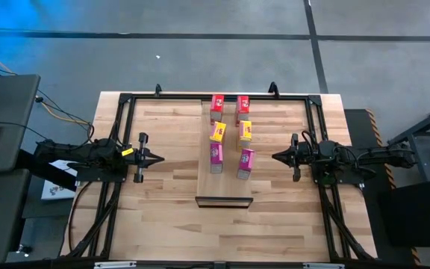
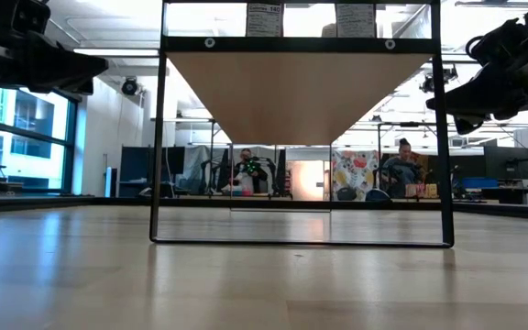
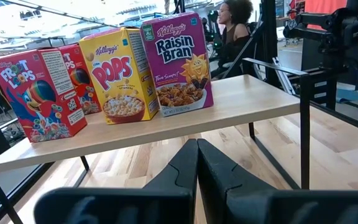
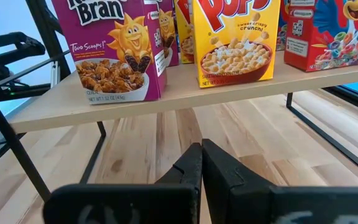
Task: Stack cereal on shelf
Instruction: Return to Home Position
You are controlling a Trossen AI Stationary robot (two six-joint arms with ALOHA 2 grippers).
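- Desk [image 1: 170, 149]: striped wood top fills the middle of the high view and carries a black frame and the shelf.
- Shelf [image 1: 225, 187]: long light plank running top to bottom at frame centre, with its dark bar [image 1: 224, 200] at the lower end. The stretch just above the bar is bare.
- Left arm [image 1: 88, 155]: mid-left edge of the desk, pointing at the shelf and well apart from it. Left jaws pressed together, holding nothing.
- Right arm [image 1: 357, 158]: mid-right edge, mirroring the left arm. Right jaws pressed together, empty.
- Cereal: all six boxes stand upright on the shelf in two columns.
  - Red boxes [image 1: 216, 104] sit at the top.
  - Yellow boxes [image 1: 217, 132] sit in the middle.
  - Magenta boxes [image 1: 216, 154] sit lowest; the right-hand one looks turned slightly out of line.
- Progress, judged: stacking looks done and only the arms' parking is left.
- Handling, judged:
  - The boxes are light, thin cardboard with hollow walls, so a hard squeeze would dent them.
  - The glossy print is likely slippery.
  - They are tall and narrow, so they tip easily and could knock a neighbour over.
  - Best hold is across the narrow side faces, about mid-height, with gentle pressure.
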